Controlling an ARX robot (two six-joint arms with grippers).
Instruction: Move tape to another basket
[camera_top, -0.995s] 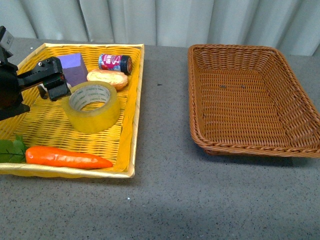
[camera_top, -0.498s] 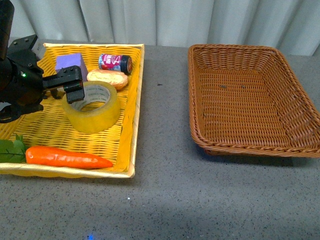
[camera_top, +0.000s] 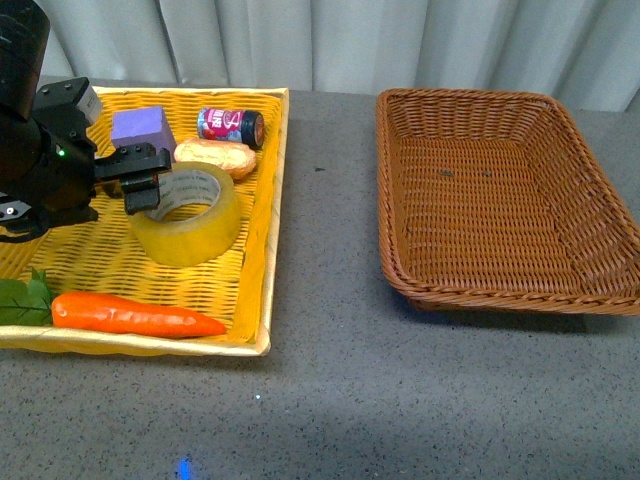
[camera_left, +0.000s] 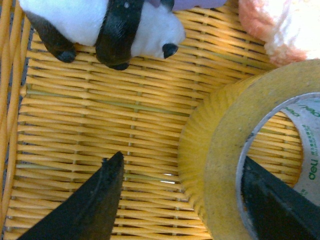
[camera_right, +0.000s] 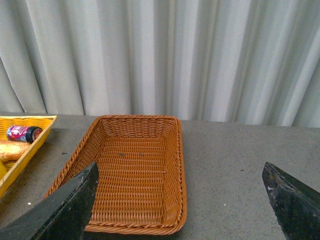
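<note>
Straddling the tape's (camera_top: 190, 226) wall: left hand (camera_top: 143, 190) released, one finger inside the roll, one outside; tape lies flat by desk's (camera_top: 330, 380) left edge.

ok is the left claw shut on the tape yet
Open: the left claw straddles the tape wall, one finger outside with a gap, one inside the core.

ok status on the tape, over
Left pincer open, straddling the tape wall, not closed. Tape sits in the yellow basket. Right pincer open, holding nothing. Nothing in the way to the brown basket.
</note>
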